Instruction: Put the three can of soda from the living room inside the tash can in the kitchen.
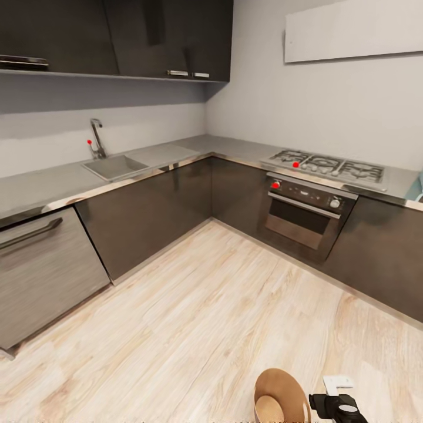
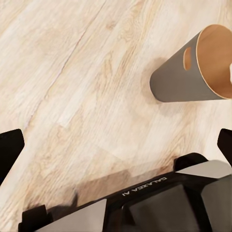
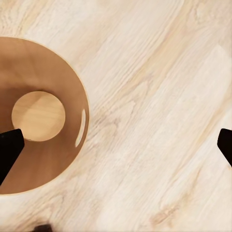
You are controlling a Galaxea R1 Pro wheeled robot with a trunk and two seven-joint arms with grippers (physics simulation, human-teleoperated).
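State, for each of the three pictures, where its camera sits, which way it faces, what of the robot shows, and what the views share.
Head view: high on the robot, facing forward and down at the kitchen corner, sink and oven; the right gripper shows.
Left wrist view: facing down at the floor; dark fingertips and the robot's base show.
Right wrist view: straight down into the bin; fingertips show.
Shared: the tash can, empty.
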